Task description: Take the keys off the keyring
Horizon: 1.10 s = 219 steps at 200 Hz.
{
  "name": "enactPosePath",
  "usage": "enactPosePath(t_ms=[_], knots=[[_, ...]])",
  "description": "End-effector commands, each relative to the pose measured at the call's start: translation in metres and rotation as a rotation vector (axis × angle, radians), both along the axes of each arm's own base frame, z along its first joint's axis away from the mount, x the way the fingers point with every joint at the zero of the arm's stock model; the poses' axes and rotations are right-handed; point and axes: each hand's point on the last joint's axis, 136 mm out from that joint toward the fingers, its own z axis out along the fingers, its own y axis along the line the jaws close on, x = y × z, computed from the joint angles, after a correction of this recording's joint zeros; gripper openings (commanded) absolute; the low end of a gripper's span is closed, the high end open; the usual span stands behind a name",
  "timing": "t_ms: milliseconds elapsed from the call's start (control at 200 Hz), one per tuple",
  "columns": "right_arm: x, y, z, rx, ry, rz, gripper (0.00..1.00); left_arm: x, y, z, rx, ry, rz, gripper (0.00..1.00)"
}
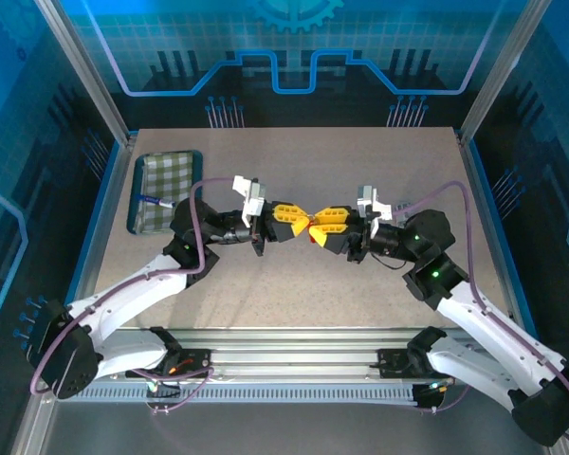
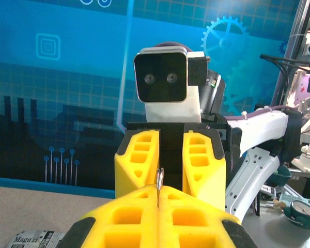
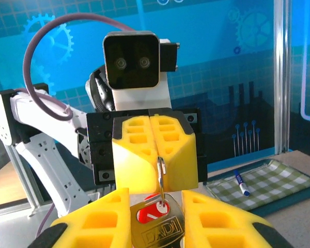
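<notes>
A bare, tan table [image 1: 294,284] filled the floor of the blue-walled enclosure. A shallow dark-rimmed tray [image 1: 167,154] lay at its far left corner, just beside the left edge and lined with a green-and-white checked cloth [image 1: 161,185]. A blue-and-white pen [image 1: 152,200] rested on the cloth toward the tray's near end. From the right wrist camera, the tray [image 3: 271,206] and the pen [image 3: 242,183] sat flat on the table [image 3: 299,219]. A ribbed metal rail [image 1: 294,355] ran along the near edge.
</notes>
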Motion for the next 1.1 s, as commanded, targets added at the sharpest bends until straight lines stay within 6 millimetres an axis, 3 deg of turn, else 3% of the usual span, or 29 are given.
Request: enactPosePath(t_ms=[0, 180, 250, 340, 420, 576, 691, 741, 811, 941, 1016, 1061, 1091], knots=[[-0.009, 0.003, 0.005, -0.018, -0.01, 0.063, 0.15, -0.003, 0.005, 0.014, -0.007, -0.067, 0.023, 0.0], [-0.009, 0.005, 0.002, -0.02, 0.024, 0.077, 0.04, -0.002, 0.006, 0.017, -0.017, -0.076, 0.027, 0.0], [-0.01, 0.006, 0.001, -0.022, 0.033, 0.09, 0.13, -0.003, 0.006, 0.016, -0.016, -0.076, 0.021, 0.0], [-0.01, 0.006, 0.002, -0.02, 0.039, 0.092, 0.13, -0.004, 0.006, 0.018, -0.018, -0.077, 0.016, 0.0], [-0.012, 0.007, 0.003, -0.009, 0.042, 0.109, 0.28, -0.005, 0.006, 0.02, -0.024, -0.082, 0.013, 0.0], [-0.013, 0.009, 0.004, 0.004, 0.049, 0.137, 0.42, -0.006, 0.007, 0.022, -0.029, -0.085, 0.012, 0.0], [-0.015, 0.009, 0.004, 0.012, 0.047, 0.152, 0.46, -0.006, 0.007, 0.022, -0.031, -0.085, 0.01, 0.0], [-0.015, 0.01, 0.005, 0.015, 0.047, 0.158, 0.43, -0.006, 0.007, 0.022, -0.032, -0.083, 0.013, 0.0], [-0.015, 0.01, 0.004, 0.014, 0.049, 0.158, 0.29, -0.006, 0.008, 0.022, -0.034, -0.085, 0.014, 0.0], [-0.013, 0.01, -0.001, 0.011, 0.065, 0.152, 0.28, -0.005, 0.008, 0.024, -0.042, -0.089, 0.02, 0.0], [-0.012, 0.009, -0.005, 0.011, 0.072, 0.142, 0.2, -0.005, 0.009, 0.024, -0.044, -0.09, 0.021, 0.0], [-0.012, 0.009, -0.005, 0.015, 0.075, 0.143, 0.26, -0.005, 0.009, 0.025, -0.047, -0.092, 0.022, 0.0], [-0.012, 0.009, -0.006, 0.015, 0.079, 0.143, 0.35, -0.006, 0.009, 0.026, -0.049, -0.094, 0.02, 0.0]])
